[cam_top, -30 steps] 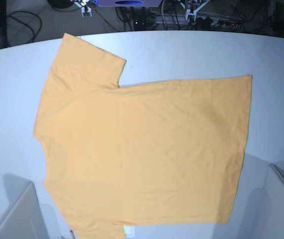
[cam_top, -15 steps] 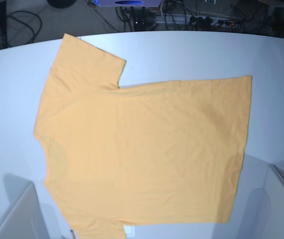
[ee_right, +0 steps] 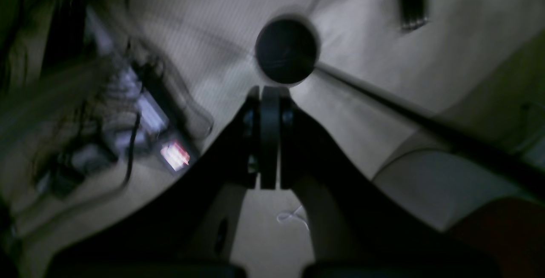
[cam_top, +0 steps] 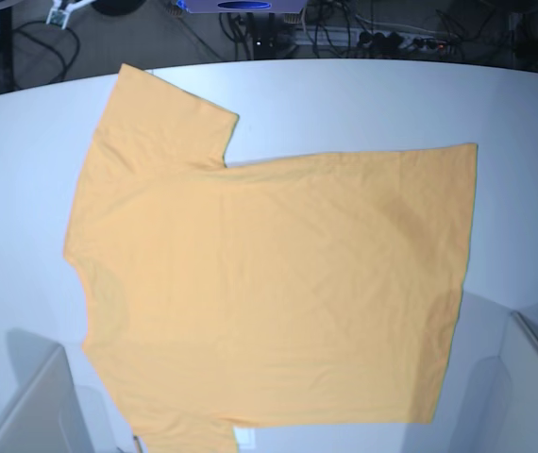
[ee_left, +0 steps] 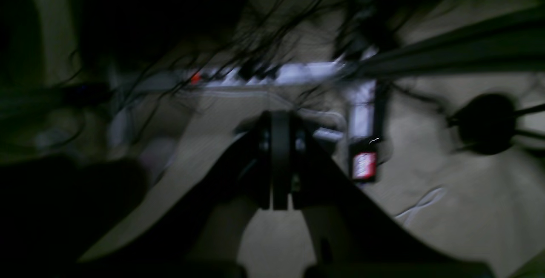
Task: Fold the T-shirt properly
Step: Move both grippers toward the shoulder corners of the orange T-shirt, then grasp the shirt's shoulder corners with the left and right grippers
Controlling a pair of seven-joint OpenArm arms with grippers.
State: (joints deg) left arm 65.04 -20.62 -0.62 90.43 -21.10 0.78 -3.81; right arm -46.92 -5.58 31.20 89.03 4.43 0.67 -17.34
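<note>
- A pale, whitish worktop (cam_top: 363, 99) with a curved far edge carries everything here.
- The T-shirt (cam_top: 269, 283), light orange, lies spread flat directly on it, plain side up, one short sleeve reaching toward the far edge and the hem toward the base view's right.
- A small white tag (cam_top: 244, 437) peeks out at the shirt's near edge.
- Neither pincer is over the worktop in the base view, so the shirt's place relative to either cannot be told.
</note>
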